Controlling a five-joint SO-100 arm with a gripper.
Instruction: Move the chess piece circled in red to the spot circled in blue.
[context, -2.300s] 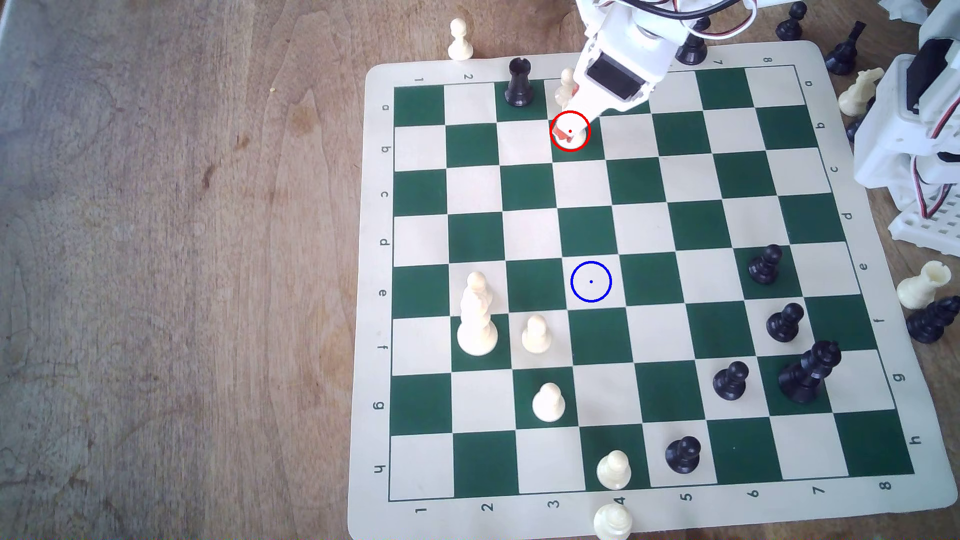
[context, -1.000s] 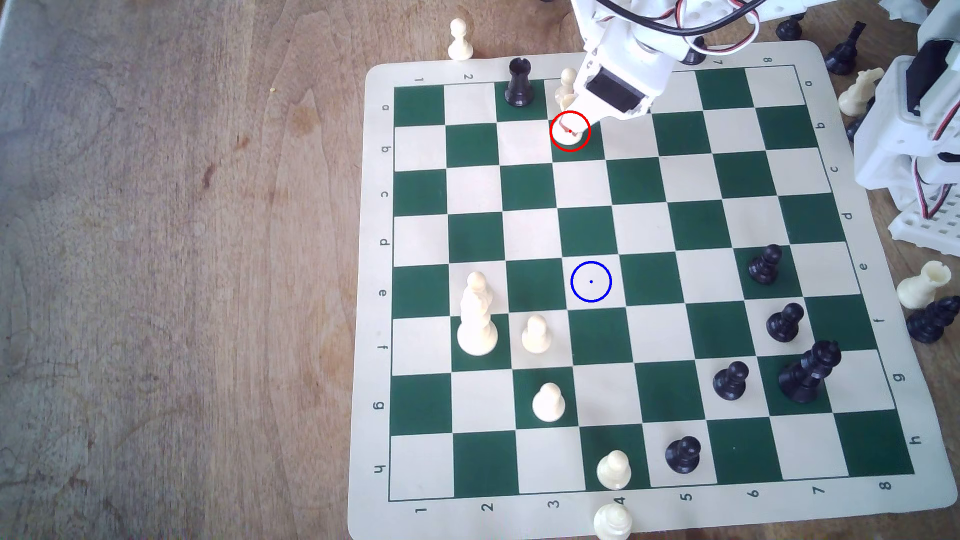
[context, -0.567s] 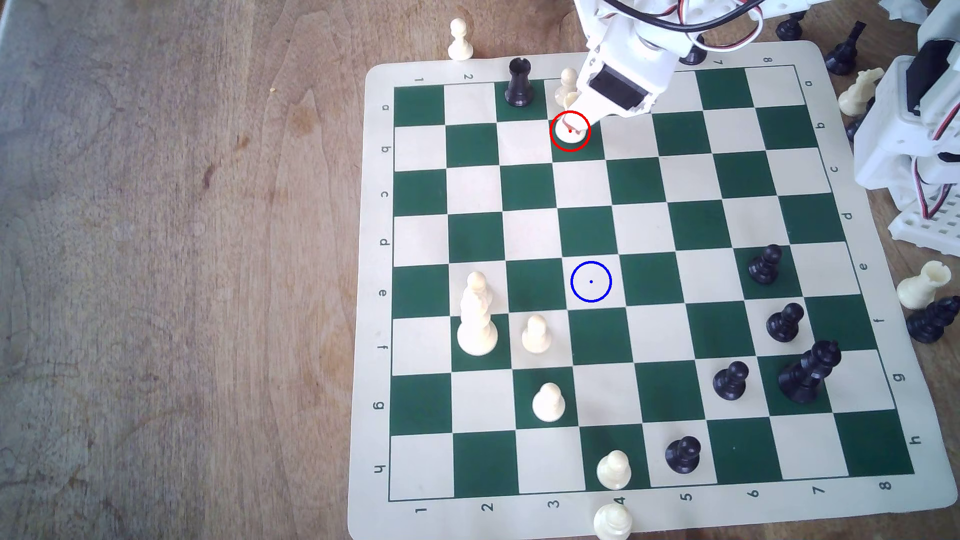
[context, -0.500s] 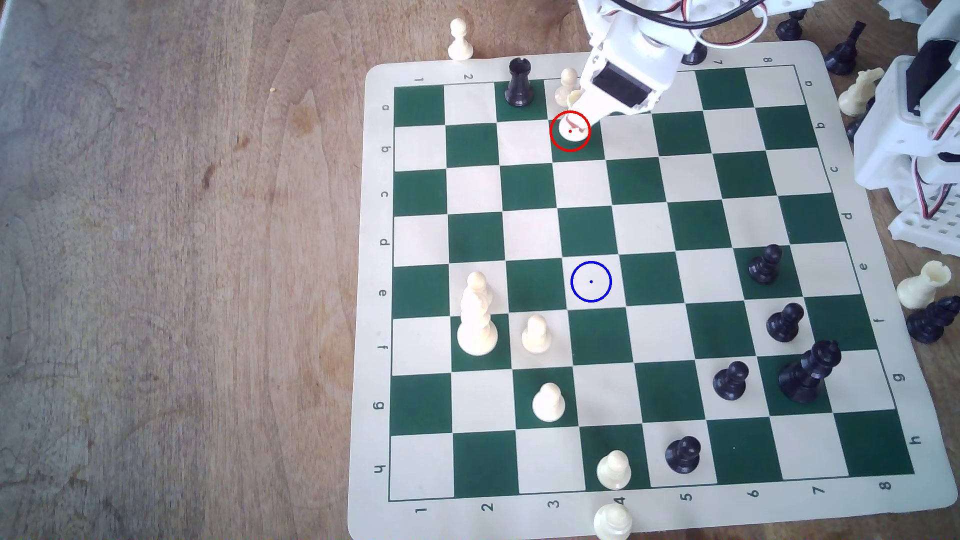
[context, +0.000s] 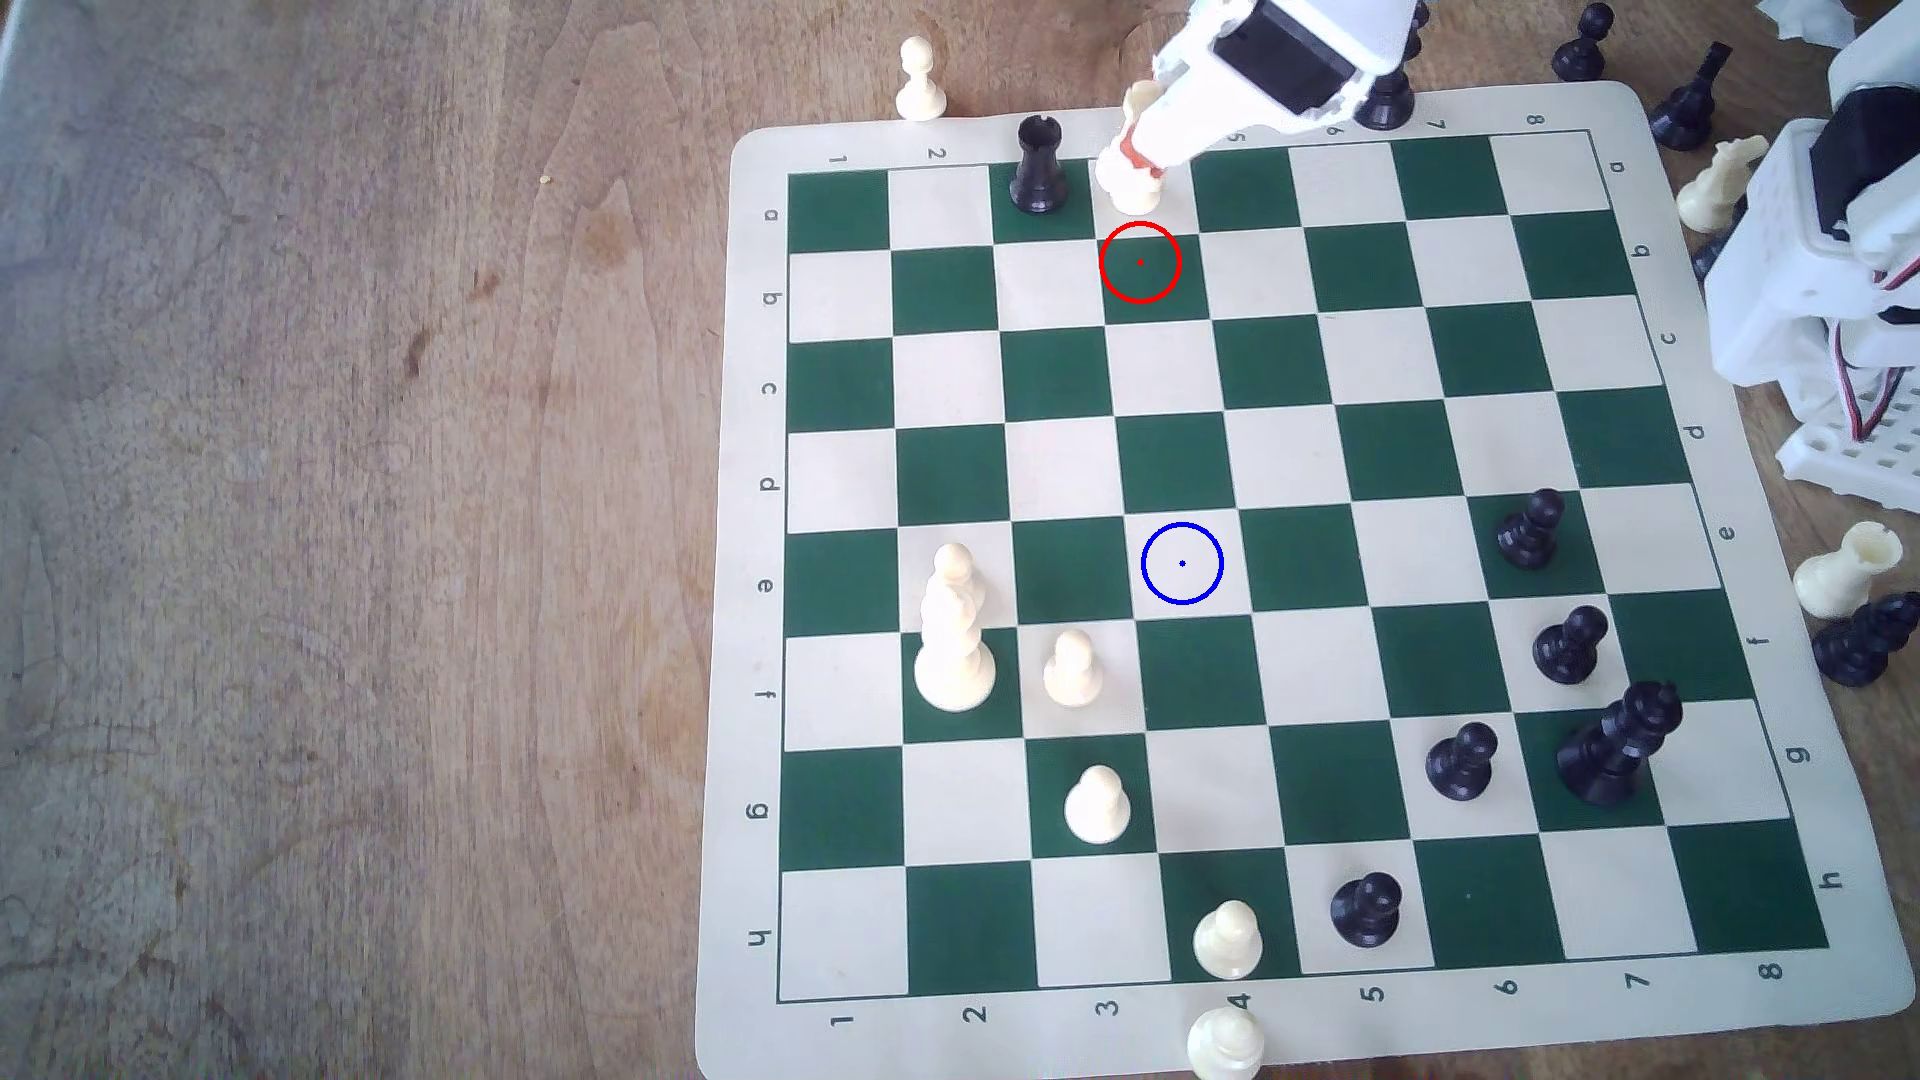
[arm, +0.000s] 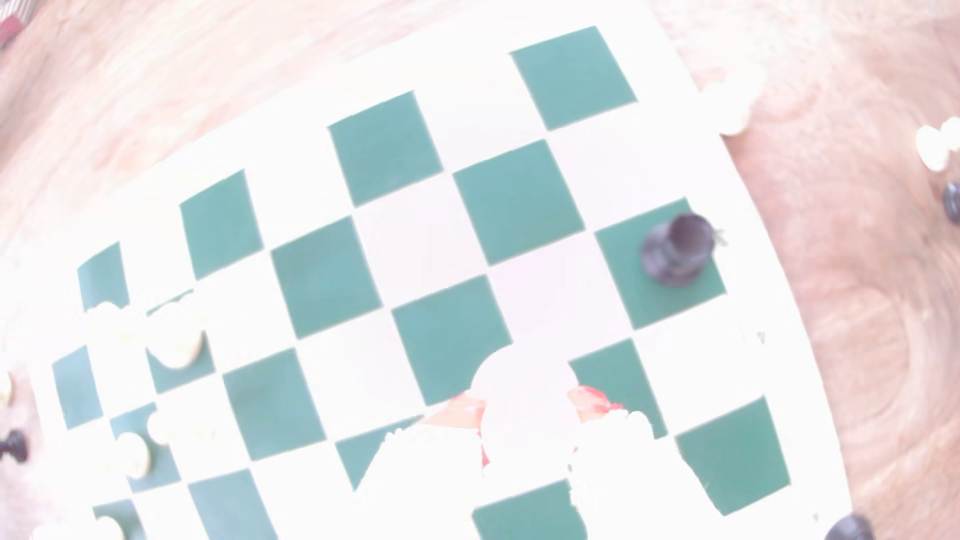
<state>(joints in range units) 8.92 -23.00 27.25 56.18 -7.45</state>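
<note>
The gripper (context: 1132, 166) pinches the cream-white rook (context: 1130, 185) at the board's far edge, right of the black rook (context: 1039, 166); the blue-ringed square (context: 1182, 563) is vacant.

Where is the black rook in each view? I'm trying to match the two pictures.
Exterior view: the black rook stands on a green square in row a, just to the exterior view's left of the pincer.
Wrist view: the black rook stands on a green square at the board's edge, apart from the pincer.
Shared landmark: the pincer, shut on the cream rook.
</note>
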